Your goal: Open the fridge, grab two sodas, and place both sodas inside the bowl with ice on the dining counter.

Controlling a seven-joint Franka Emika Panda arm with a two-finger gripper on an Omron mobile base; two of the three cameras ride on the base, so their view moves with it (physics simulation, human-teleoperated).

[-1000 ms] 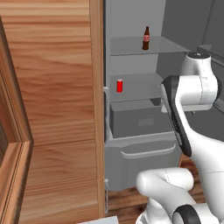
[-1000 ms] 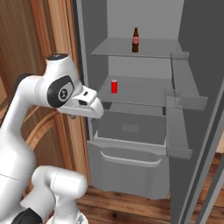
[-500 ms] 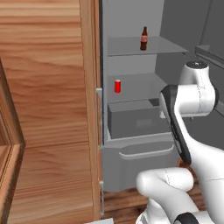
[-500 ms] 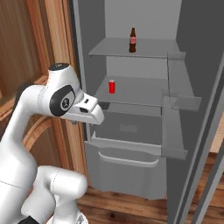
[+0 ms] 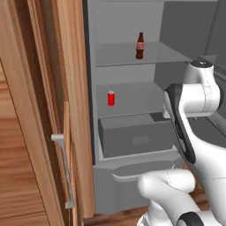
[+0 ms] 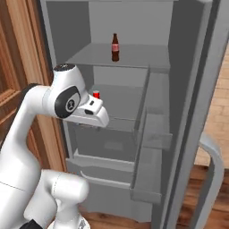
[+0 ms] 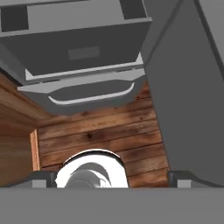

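- Fridge: plain grey inside and out; shelves and inner walls a flat mid grey.
- Drawer: darker grey front; lower bin below it paler grey with a light rim.
- Fridge door: dark grey inner face; door racks mid grey.
- Door handle: pale grey bar.
- Bottle: dark brown with a red label band.
- Can: red body, silver top.
- Cabinet panels: warm orange-brown wood with visible grain streaks.
- Cabinet handle: light grey metal.
- Floor: reddish-brown wood planks with darker grain lines.
- Arm: white shells, dark joints.
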